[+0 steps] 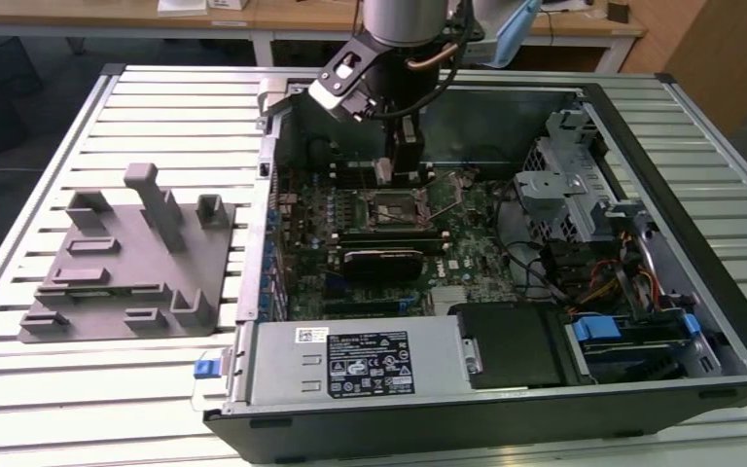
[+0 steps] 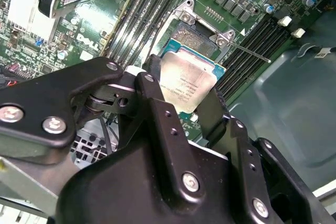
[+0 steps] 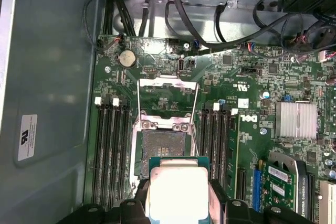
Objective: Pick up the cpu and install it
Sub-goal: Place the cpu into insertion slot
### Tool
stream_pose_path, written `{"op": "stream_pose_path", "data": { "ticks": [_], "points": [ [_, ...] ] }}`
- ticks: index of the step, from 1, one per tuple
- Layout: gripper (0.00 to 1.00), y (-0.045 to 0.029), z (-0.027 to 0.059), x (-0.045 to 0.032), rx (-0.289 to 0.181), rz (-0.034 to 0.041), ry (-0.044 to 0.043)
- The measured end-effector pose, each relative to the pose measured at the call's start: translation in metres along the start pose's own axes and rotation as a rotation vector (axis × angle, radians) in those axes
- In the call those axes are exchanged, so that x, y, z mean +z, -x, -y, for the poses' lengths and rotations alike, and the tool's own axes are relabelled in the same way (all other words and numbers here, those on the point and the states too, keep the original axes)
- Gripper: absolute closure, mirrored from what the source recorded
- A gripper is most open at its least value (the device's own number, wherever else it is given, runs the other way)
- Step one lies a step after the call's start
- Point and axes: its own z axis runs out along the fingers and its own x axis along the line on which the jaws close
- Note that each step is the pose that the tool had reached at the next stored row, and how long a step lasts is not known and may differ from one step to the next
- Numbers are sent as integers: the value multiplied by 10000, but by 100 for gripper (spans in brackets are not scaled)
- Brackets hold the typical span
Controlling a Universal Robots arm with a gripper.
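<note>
Second wrist view: gripper (image 2: 182, 88) tight on the cpu (image 2: 188, 80), near the open socket (image 2: 197, 35).

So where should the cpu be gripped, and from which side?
Take the cpu by two opposite side edges, coming from above its metal top, as the gripper does now. It is a thin flat square, so only the edges offer grip, and the underside is left free for the socket.
</note>
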Motion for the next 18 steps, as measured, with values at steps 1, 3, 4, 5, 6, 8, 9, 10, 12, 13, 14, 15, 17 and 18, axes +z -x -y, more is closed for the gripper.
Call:
{"op": "stream_pose_path", "data": {
  "ticks": [1,3,4,5,6,8,9,10,12,13,14,15,17,18],
  "points": [
    [47,0,0,3,4,-1,0],
    [47,-1,0,15,11,-1,1],
    [47,-1,1,25,11,0,0],
    [47,-2,1,39,10,0,0],
    [47,-2,1,52,12,0,-1],
    [47,-3,-6,85,11,-1,-1],
    [47,-4,-13,104,13,-2,-1],
    [47,-7,-23,122,20,-2,-1],
    [47,-21,-38,159,42,-1,-1],
    [47,-28,-42,176,46,-1,-1],
    [47,-33,-44,194,50,-2,0],
    [47,-38,-46,210,54,-1,0],
    [47,-49,-47,239,60,0,-1],
    [47,-52,-46,255,64,0,-1]
  ]
}}
